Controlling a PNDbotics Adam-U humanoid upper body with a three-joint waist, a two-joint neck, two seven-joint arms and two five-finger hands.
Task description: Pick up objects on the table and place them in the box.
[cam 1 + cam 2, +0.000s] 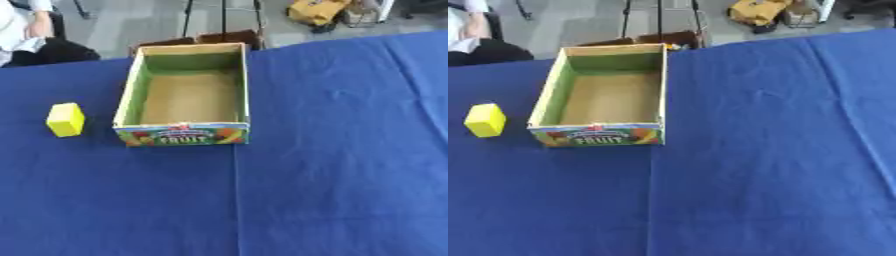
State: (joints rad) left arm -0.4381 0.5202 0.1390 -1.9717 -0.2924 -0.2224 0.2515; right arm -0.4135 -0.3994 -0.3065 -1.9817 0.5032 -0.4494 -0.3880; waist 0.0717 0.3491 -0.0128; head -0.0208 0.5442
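My fingers do not show in either view, so I cannot tell their state. The yellow block point(66, 119) lies on the blue desk point(332, 175), just left of the open box point(129, 95).

Open blue cloth point(332, 175) lies around the box point(246, 85); it stands to the right of the yellow block point(66, 119).

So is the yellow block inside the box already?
No, the yellow block sits on the blue cloth to the left of the box, which looks empty.
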